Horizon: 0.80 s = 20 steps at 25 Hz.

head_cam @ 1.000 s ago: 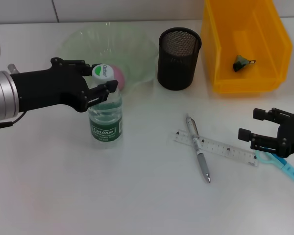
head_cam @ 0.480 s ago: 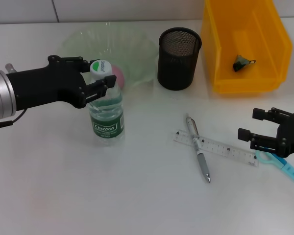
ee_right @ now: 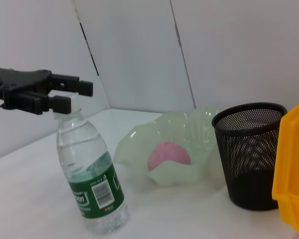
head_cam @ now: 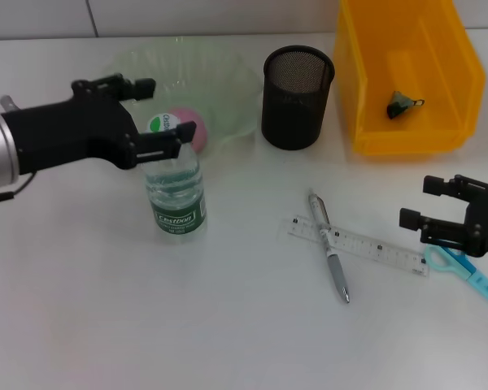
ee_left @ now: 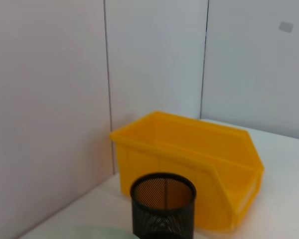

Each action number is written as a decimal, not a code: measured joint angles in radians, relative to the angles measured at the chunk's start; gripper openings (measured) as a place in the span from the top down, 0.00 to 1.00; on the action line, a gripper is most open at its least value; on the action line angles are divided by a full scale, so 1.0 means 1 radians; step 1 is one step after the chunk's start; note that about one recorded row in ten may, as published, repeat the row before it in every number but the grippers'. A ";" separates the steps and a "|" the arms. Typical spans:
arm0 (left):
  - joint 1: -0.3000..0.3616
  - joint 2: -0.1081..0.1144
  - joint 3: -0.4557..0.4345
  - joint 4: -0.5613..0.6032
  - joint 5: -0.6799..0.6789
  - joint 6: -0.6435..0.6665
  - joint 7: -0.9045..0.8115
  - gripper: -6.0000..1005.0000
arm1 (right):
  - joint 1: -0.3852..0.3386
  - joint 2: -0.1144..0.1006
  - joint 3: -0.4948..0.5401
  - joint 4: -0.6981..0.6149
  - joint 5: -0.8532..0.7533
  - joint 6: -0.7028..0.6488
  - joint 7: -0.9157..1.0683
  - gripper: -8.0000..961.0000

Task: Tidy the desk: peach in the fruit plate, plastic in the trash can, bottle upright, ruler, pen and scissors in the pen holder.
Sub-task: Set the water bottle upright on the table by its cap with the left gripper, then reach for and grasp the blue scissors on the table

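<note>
Green-labelled "Cestbon" water bottle [head_cam: 175, 195] is seen upright near the desk's [head_cam: 228, 325] left edge, its cap framed by the spread fingers of the left gripper [head_cam: 161, 122]. Just behind, a peach [head_cam: 189, 127] is held in the fruit plate [head_cam: 228, 81]. Beside the scissors [head_cam: 464, 272] at the right edge, the right gripper [head_cam: 427, 207] is held spread.

A plain white table [head_cam: 187, 325] fills the head view, its surface smooth and bare of any pattern. Behind it rises a pale wall [ee_left: 154, 55] of flat panels, split by thin dark vertical seams. The same panelled wall [ee_right: 214, 45] shows in the right wrist view, meeting the table's far edge.
</note>
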 joint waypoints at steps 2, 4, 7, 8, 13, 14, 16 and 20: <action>0.033 -0.001 -0.023 0.071 -0.025 0.003 0.007 0.28 | -0.009 -0.001 0.001 -0.038 0.000 -0.009 0.039 0.17; 0.067 -0.002 -0.032 0.099 -0.113 0.007 0.057 0.23 | -0.025 -0.003 0.010 -0.097 0.000 -0.025 0.080 0.17; 0.105 0.000 -0.018 0.086 -0.287 0.073 0.206 0.18 | -0.044 -0.005 0.056 -0.200 -0.012 -0.069 0.156 0.17; 0.110 -0.001 -0.013 0.076 -0.312 0.098 0.238 0.18 | -0.046 -0.005 0.080 -0.240 -0.028 -0.093 0.196 0.17; 0.097 0.000 0.121 -0.110 -0.387 0.276 0.523 0.18 | -0.010 -0.005 0.210 -0.525 -0.230 -0.245 0.544 0.17; 0.097 0.000 0.121 -0.110 -0.387 0.276 0.523 0.18 | -0.010 -0.005 0.210 -0.525 -0.230 -0.245 0.544 0.17; 0.078 -0.001 0.170 -0.191 -0.381 0.282 0.595 0.18 | 0.015 -0.005 0.215 -0.633 -0.340 -0.293 0.671 0.17; -0.014 -0.003 0.218 -0.398 -0.389 0.279 0.642 0.18 | 0.094 0.003 0.189 -0.836 -0.630 -0.405 0.890 0.17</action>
